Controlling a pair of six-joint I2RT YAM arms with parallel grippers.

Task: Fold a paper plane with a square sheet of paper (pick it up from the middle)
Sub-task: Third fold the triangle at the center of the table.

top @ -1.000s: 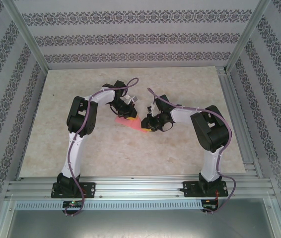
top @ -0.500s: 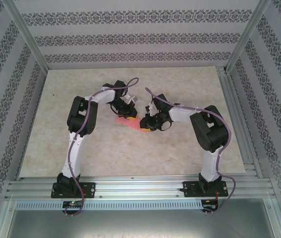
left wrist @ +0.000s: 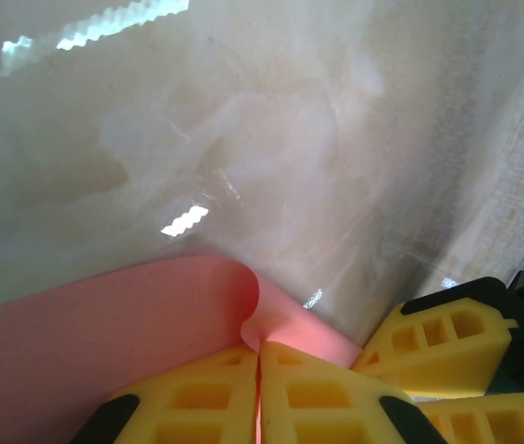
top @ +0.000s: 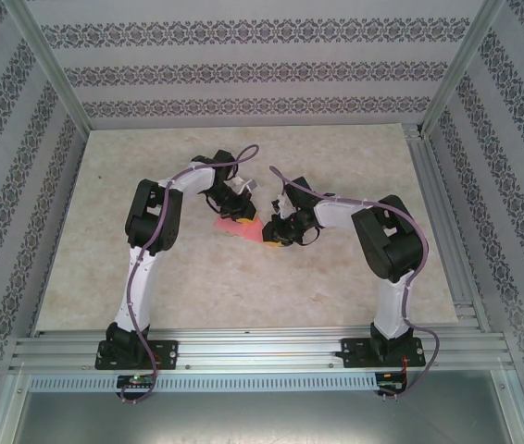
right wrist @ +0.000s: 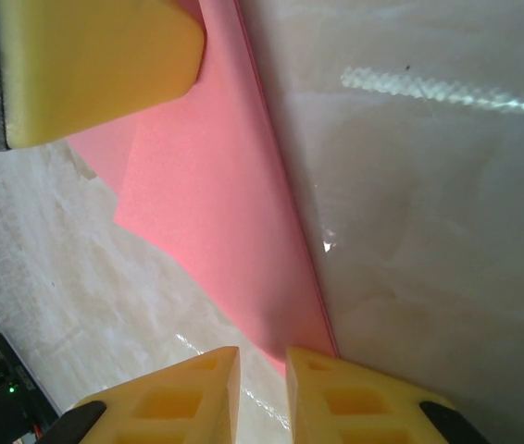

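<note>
Paper sheet (right wrist: 216, 203), pink-red and already partly folded, lies near the middle of the tabletop (top: 336, 157), between the two tools; near its middle the left tool (left wrist: 260, 350) is clenched on it, yellow fingers pressed together with a sliver of pink in the seam, and just past the tips the paper's edge curls up off the surface; from there the sheet runs rightward and slightly nearer, its long axis and one straight folded edge leading from the left tool toward the right one; it narrows to a corner that ends right at the right tool (right wrist: 262, 363), which sits just right of and nearer than the paper; those jaws stand a slit apart, released, with bare tabletop showing in the gap, though whether one finger presses on the corner I cannot tell; the coming move likely turns on the right tool shifting slightly rightward while the left arm anchors the middle; the tabletop is glossy, pale and marble-patterned, so thin paper may slide; patterned walls (top: 262, 74) stand on three sides, an aluminium rail (top: 262, 347) at the near edge.
</note>
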